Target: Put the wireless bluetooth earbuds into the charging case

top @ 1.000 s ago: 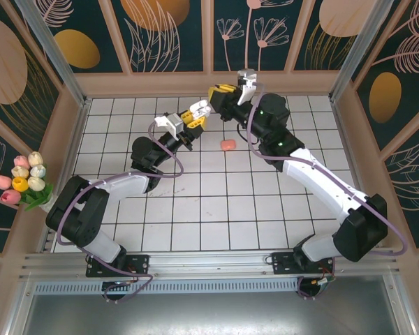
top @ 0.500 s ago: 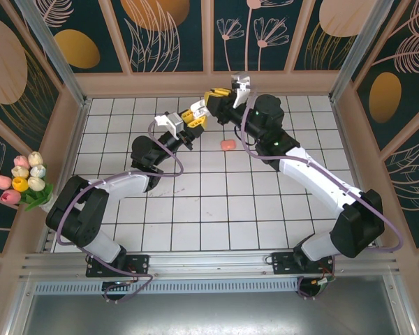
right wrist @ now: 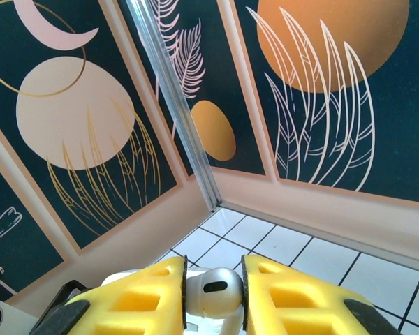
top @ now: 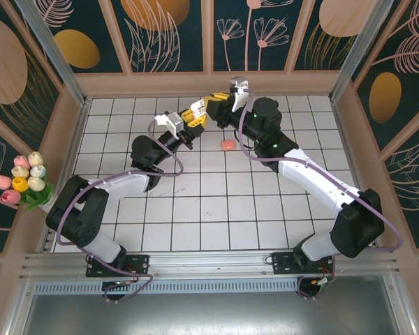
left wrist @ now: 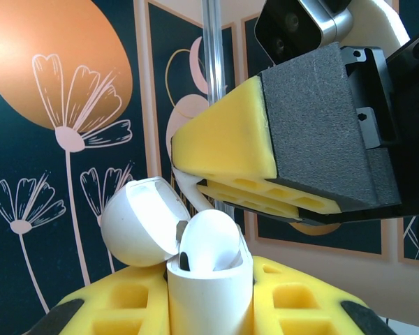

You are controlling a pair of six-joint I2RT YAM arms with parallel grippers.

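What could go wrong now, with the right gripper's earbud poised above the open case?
1. The right gripper pinches the white earbud by its small rounded head. A nudge against the rim of the case could twist it loose and drop it.
2. A seated earbud already fills one socket and the lid stands close beside it, so the incoming stem could catch on either.

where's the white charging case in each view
top external: charging case upper middle, between the two claw tips
left wrist: case bottom centre, lid open, in the left claw
right wrist: probably the white curve left of the white earbud, not certain
shared landmark: right claw pinching that earbud
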